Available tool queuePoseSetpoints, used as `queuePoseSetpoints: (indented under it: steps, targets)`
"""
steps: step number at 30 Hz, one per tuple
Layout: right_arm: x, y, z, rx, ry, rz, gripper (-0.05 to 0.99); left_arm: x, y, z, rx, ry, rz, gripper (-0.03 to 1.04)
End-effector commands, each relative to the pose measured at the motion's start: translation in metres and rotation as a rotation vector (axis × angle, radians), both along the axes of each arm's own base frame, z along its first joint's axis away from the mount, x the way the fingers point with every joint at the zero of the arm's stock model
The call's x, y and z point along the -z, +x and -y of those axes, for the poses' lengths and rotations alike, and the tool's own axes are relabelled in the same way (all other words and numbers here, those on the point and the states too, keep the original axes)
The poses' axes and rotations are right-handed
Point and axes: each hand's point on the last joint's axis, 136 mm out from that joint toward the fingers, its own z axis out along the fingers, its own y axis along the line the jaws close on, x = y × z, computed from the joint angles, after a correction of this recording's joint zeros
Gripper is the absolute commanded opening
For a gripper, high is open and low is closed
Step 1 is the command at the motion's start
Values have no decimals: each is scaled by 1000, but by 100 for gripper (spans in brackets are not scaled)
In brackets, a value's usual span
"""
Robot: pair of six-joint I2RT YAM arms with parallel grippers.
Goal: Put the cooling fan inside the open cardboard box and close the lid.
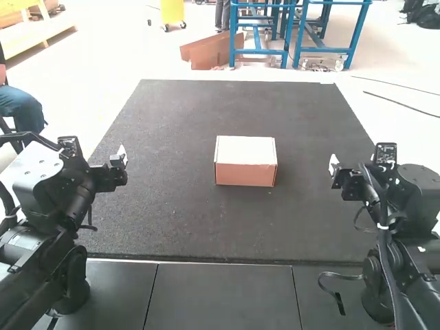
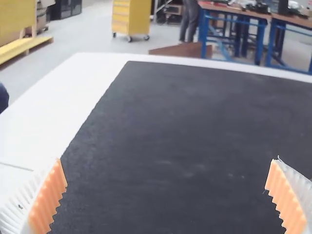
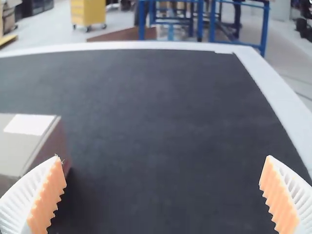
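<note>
The cardboard box (image 1: 245, 160) is seen near the middle of the black mat (image 1: 206, 110) with its lid shut flat, so its contents cannot be told. The left gripper (image 1: 120, 161) is held at the mat's left edge and the right gripper (image 1: 335, 168) at its right edge. Both are well apart from the box, each with fingers spread wide.

My table (image 2: 48, 112) is white with a big black mat (image 1: 227, 124) on it. Past it I see a pale floor (image 2: 83, 34), blue metal tables (image 3: 265, 24) and a yellow cart (image 2: 130, 17).
</note>
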Motion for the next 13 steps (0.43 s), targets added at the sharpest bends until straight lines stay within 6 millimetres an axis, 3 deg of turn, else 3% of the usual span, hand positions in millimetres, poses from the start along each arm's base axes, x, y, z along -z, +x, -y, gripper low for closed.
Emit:
queuePoseSetpoints:
  steps: [1, 6, 13]
  targets:
    - [1, 0, 2, 9, 15, 1, 91, 2, 0, 10, 41, 2, 3, 96]
    - [2, 0, 2, 9, 17, -4, 91, 0, -1, 21, 84, 2, 6, 97]
    - [1, 0, 2, 7, 19, -1, 91, -1, -1, 21, 84, 0, 14, 97]
